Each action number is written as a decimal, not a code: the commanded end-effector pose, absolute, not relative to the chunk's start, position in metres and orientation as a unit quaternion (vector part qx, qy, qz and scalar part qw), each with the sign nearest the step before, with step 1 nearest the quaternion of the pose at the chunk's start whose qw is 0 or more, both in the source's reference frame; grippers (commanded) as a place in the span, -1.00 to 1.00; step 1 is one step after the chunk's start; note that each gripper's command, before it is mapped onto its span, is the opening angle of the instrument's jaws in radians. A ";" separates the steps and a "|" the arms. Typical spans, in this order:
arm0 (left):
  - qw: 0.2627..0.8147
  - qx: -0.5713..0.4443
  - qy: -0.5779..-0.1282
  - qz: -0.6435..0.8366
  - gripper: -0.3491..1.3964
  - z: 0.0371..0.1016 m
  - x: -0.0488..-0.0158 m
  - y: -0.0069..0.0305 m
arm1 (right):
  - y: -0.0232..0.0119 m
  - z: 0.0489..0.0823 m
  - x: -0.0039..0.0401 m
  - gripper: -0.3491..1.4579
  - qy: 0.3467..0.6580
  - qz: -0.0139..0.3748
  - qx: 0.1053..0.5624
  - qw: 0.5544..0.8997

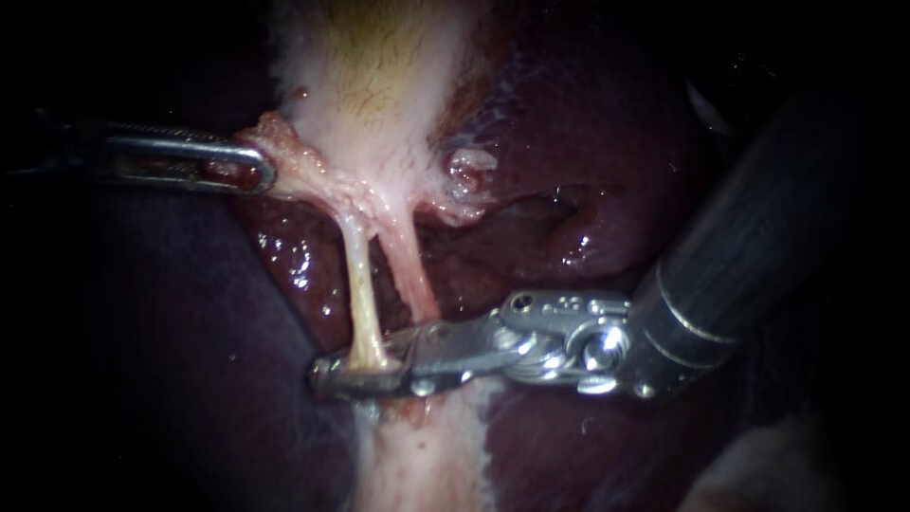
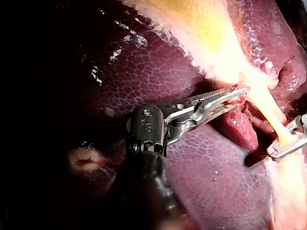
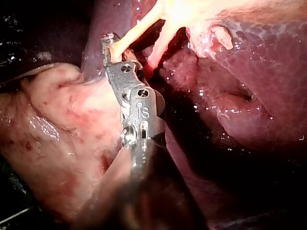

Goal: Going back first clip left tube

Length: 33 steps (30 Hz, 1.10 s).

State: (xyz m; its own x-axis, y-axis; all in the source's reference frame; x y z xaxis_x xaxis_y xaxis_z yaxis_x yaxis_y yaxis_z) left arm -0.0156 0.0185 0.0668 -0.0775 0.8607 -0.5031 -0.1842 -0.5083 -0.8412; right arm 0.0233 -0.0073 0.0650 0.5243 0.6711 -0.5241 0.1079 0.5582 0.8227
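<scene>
Two tubes run down from the pale gallbladder (image 1: 379, 85). The yellowish left tube (image 1: 358, 275) (image 2: 273, 115) (image 3: 139, 24) ends between the jaws of my right instrument (image 1: 327, 374) (image 2: 288, 143) (image 3: 111, 43). These jaws are closed around it with their tips together. The pinker right tube (image 1: 409, 270) runs just beside and behind the upper jaw. I cannot make out a clip on either tube. My left instrument (image 1: 256, 173) (image 2: 237, 93) is shut on the ragged tissue at the gallbladder's neck and holds it out to the left.
Dark red liver (image 1: 569, 123) lies on both sides of the tubes, wet and glistening. A small pale shred of tissue (image 1: 471, 166) sits right of the gallbladder's neck. Pale fatty tissue (image 1: 427, 465) continues below the right instrument's jaws.
</scene>
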 end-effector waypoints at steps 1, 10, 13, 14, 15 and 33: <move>0.391 -0.555 -0.305 0.668 -1.00 0.0667 -0.0156 0.0185 | -0.0073 0.0650 0.0233 -1.00 0.451 0.186 0.432 0.759; 0.391 -0.555 -0.304 0.668 -1.00 0.0668 -0.0156 0.0184 | -0.0078 0.0658 0.0239 -0.58 0.456 0.176 0.425 0.762; 0.391 -0.555 -0.304 0.668 -1.00 0.0668 -0.0156 0.0184 | -0.0076 0.0661 0.0243 -0.25 0.470 0.176 0.417 0.758; 0.391 -0.555 -0.304 0.668 -1.00 0.0668 -0.0156 0.0184 | -0.0076 0.0661 0.0243 -0.22 0.474 0.179 0.414 0.756; 0.391 -0.555 -0.304 0.668 -1.00 0.0668 -0.0156 0.0184 | -0.0075 0.0662 0.0244 -0.18 0.481 0.181 0.410 0.754; 0.391 -0.555 -0.304 0.668 -1.00 0.0668 -0.0156 0.0183 | -0.0049 0.0692 0.0231 -0.06 0.499 0.160 0.260 0.811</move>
State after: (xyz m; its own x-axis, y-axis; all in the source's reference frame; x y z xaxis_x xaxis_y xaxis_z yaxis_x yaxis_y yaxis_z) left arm -0.0156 0.0183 0.0668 -0.0772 0.8602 -0.5041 -0.1842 -0.5093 -0.8407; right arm 0.0229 -0.0050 0.0693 0.4500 0.5100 -0.7331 0.0039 0.8197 0.5727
